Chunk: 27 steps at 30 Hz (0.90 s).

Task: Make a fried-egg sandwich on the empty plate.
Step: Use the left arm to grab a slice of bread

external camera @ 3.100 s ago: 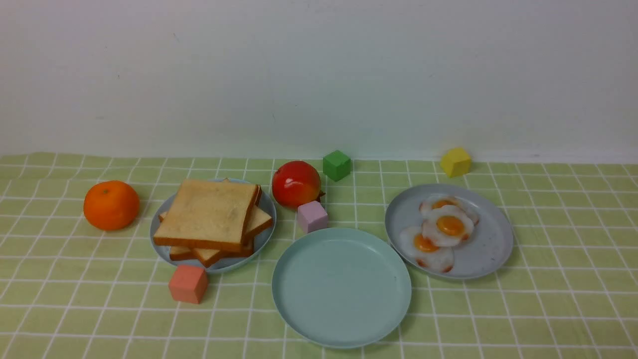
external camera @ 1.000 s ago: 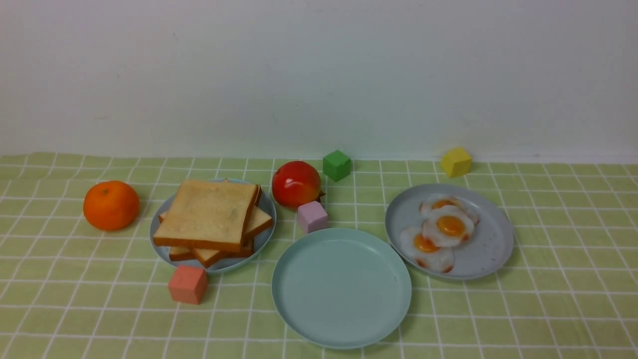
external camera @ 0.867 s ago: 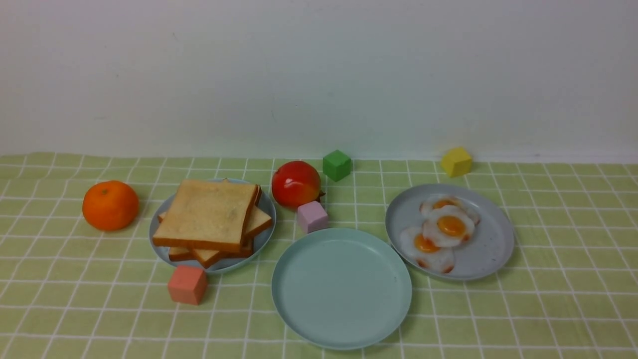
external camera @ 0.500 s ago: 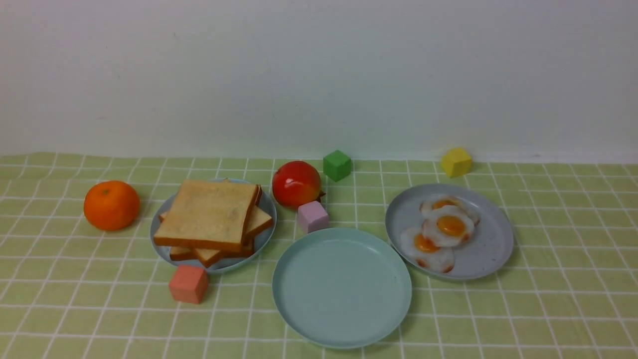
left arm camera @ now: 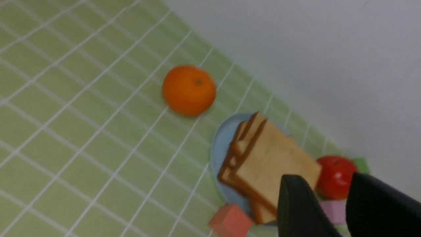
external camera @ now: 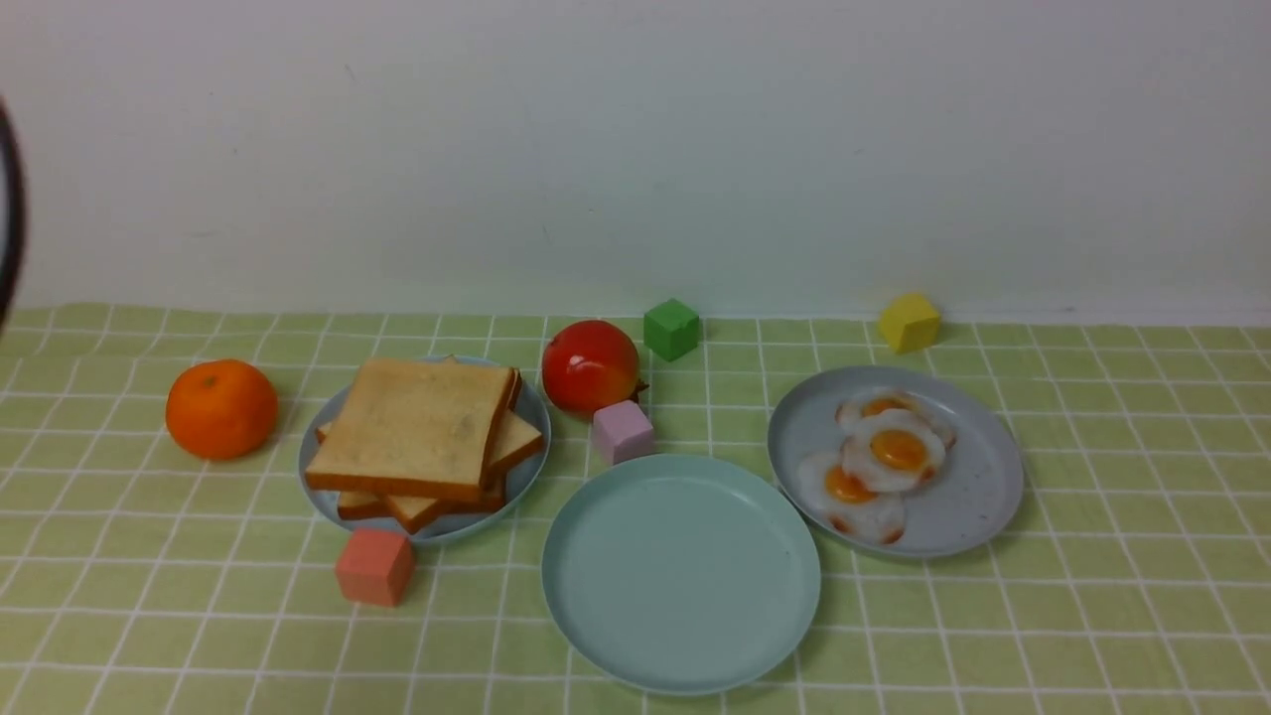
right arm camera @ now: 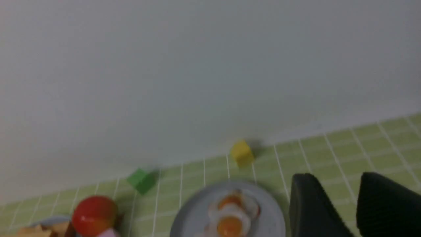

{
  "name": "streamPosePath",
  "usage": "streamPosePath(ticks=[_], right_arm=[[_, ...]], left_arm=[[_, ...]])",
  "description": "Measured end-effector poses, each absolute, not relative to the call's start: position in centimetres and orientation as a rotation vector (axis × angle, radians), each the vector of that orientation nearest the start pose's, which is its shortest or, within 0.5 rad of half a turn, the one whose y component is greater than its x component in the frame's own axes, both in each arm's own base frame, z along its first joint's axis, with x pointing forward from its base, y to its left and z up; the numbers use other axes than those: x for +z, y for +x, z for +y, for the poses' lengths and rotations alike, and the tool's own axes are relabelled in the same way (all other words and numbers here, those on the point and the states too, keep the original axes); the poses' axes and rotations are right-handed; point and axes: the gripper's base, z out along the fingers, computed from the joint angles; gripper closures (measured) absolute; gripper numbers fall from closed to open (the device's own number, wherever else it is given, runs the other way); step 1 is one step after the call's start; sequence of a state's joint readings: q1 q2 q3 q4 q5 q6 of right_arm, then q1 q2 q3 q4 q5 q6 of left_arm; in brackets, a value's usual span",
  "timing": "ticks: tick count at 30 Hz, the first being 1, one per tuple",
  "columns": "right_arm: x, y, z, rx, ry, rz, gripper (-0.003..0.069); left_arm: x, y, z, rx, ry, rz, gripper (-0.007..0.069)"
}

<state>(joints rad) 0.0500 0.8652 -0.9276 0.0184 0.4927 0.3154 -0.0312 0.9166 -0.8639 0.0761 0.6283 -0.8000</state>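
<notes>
Toast slices (external camera: 412, 427) lie stacked askew on a small light-blue plate (external camera: 452, 529) toward the left edge of the surface. They look like thick, light foam or plastic toys, probably stiff enough to lift by one side, with a slightly giving crust that should hold well. The top slice overhangs the ones below, so its near crust edge, pinched across face and underside, seems the best place to take it. Fried eggs (external camera: 897, 449) overlap in a cluster of three on the greyer plate (external camera: 978, 497) toward the right edge. They appear thin, glossy and likely floppy, so the scalloped rim of the uppermost one is the likely hold, and a neighbour may drag along. Between the two, nearer the front edge, the empty plate (external camera: 680, 571) holds nothing, so no part of the sandwich is built. Each wrist view shows black fingers standing apart with nothing between them: the left pincer (left arm camera: 324, 184) faces the toast, the right pincer (right arm camera: 337, 179) faces the eggs. No brand, label or writing can be read on anything.
</notes>
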Motion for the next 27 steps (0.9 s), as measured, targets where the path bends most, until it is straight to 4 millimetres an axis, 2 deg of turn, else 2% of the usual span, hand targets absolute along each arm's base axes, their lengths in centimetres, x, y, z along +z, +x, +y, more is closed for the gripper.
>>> streamPosePath(ticks=[1, 5, 6, 7, 8, 9, 10, 12, 13, 14, 16, 19, 20, 21, 25, 27], right_arm=[[39.1, 17.6, 1.0, 0.269, 0.267, 1.912, 0.0418], [36.8, 19.0, 1.8, 0.359, 0.320, 2.109, 0.0418], [36.7, 19.0, 1.8, 0.356, 0.316, 2.115, 0.0418], [36.2, 19.2, 2.4, 0.382, 0.263, 2.162, 0.0418], [36.2, 19.3, 2.5, 0.380, 0.253, 2.166, 0.0418], [36.0, 19.3, 3.3, 0.402, 0.171, 2.188, 0.0418], [36.0, 19.3, 3.3, 0.401, 0.164, 2.191, 0.0418], [35.8, 19.2, 4.5, 0.421, 0.031, 2.211, 0.0416], [35.8, 19.2, 4.7, 0.424, 0.019, 2.211, 0.0415], [35.8, 19.1, 5.2, 0.430, -0.038, 2.214, 0.0410], [35.8, 19.0, 5.5, 0.434, -0.065, 2.214, 0.0405], [35.8, 18.8, 6.2, 0.433, -0.143, 2.210, 0.0390], [35.8, 18.7, 6.4, 0.426, -0.193, 2.205, 0.0383], [35.8, 18.7, 6.5, 0.425, -0.201, 2.204, 0.0382], [35.9, 18.2, 7.7, 0.463, -0.348, 2.184, 0.0360], [35.8, 17.9, 8.1, 0.488, -0.393, 2.193, 0.0351]], left_arm=[[34.9, 18.6, -0.2, -0.391, -0.786, 2.056, 0.0386], [31.2, 22.2, -1.4, -0.442, -0.777, 2.284, 0.0386], [31.0, 22.3, -1.4, -0.441, -0.761, 2.297, 0.0386], [29.9, 23.4, -2.0, -0.481, -0.734, 2.368, 0.0386], [30.0, 23.4, -2.0, -0.489, -0.726, 2.369, 0.0386], [29.2, 24.5, -2.6, -0.547, -0.699, 2.416, 0.0386], [29.2, 24.6, -2.7, -0.548, -0.680, 2.421, 0.0386], [28.3, 26.0, -3.2, -0.604, -0.627, 2.465, 0.0386], [28.3, 26.0, -3.2, -0.601, -0.617, 2.467, 0.0386], [27.3, 26.9, -3.5, -0.626, -0.599, 2.504, 0.0386], [26.7, 27.3, -3.5, -0.636, -0.588, 2.529, 0.0386], [24.7, 28.4, -2.5, -0.703, -0.635, 2.583, 0.0386], [24.0, 28.9, -1.6, -0.749, -0.677, 2.582, 0.0386], [23.9, 29.0, -1.5, -0.760, -0.696, 2.579, 0.0386], [22.8, 30.1, 1.6, -0.967, -0.791, 2.486, 0.0385], [22.4, 30.4, 2.4, -0.998, -0.801, 2.455, 0.0376]])
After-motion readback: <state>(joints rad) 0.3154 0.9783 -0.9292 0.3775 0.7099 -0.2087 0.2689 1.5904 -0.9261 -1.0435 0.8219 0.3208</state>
